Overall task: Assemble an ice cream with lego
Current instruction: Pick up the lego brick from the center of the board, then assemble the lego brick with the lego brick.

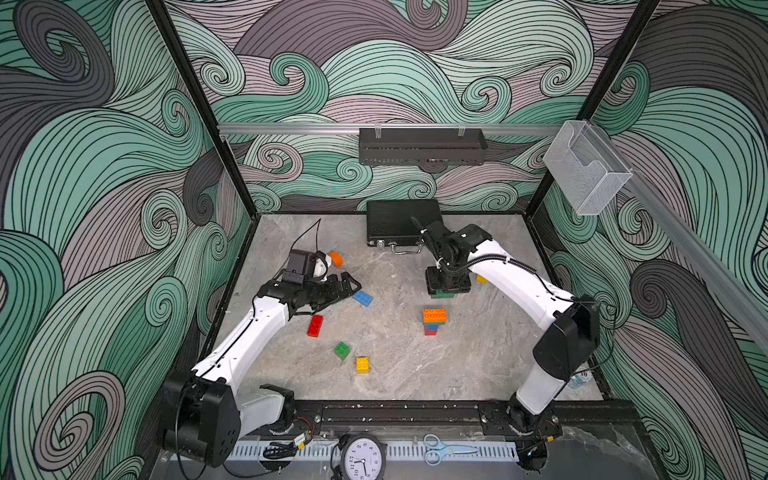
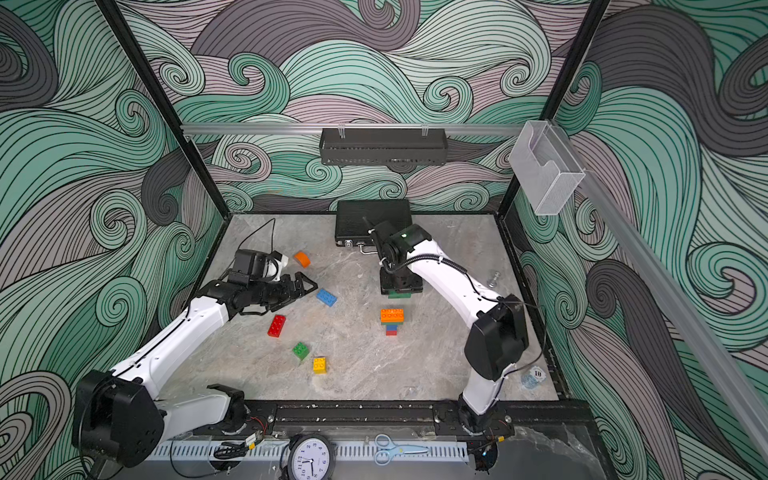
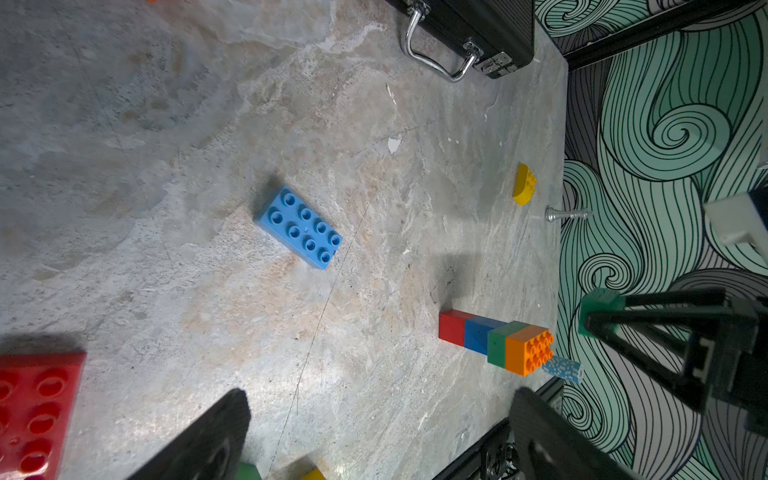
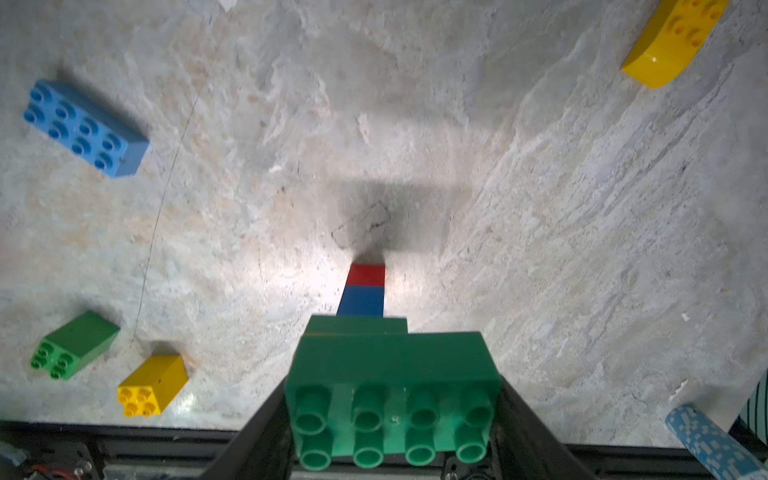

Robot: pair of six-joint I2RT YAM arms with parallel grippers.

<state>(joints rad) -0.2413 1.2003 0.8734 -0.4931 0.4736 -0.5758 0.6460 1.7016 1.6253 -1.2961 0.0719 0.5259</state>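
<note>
**Green brick clamped high beside the stack**

Holding the right tool (image 1: 443, 291) clenched on a green oblong brick (image 4: 390, 365), pressing the fingers (image 4: 257, 438) against its two short ends, with the jaws roughly halfway apart. Carrying it studs-up, clear of the counter (image 1: 395, 374), long axis spanning finger to finger and lying side to side in both top views. Hanging it higher than the stack (image 1: 433, 322), close by on the briefcase (image 1: 399, 222) side. Reaching in from the front right with elbow raised and wrist bent, pointing the tool straight down.

Showing red at the foot of the stack, then blue, green and a long orange brick on top, also lying side to side.

Over on the left: holding the left tool (image 1: 351, 287) spread wide, released, gripping nothing. Stretching high over the counter with the tool on its side, aiming the fingertips toward the middle, the blue oblong brick (image 1: 362, 298) lying flat and skewed just ahead. Leaving the red oblong brick (image 1: 315, 326), green square brick (image 1: 342, 350) and yellow square brick (image 1: 362, 365) loose nearer the front, the orange half-round piece (image 1: 336, 258) beside the left wrist, the yellow half-round piece (image 4: 673, 41) by the right forearm.
</note>
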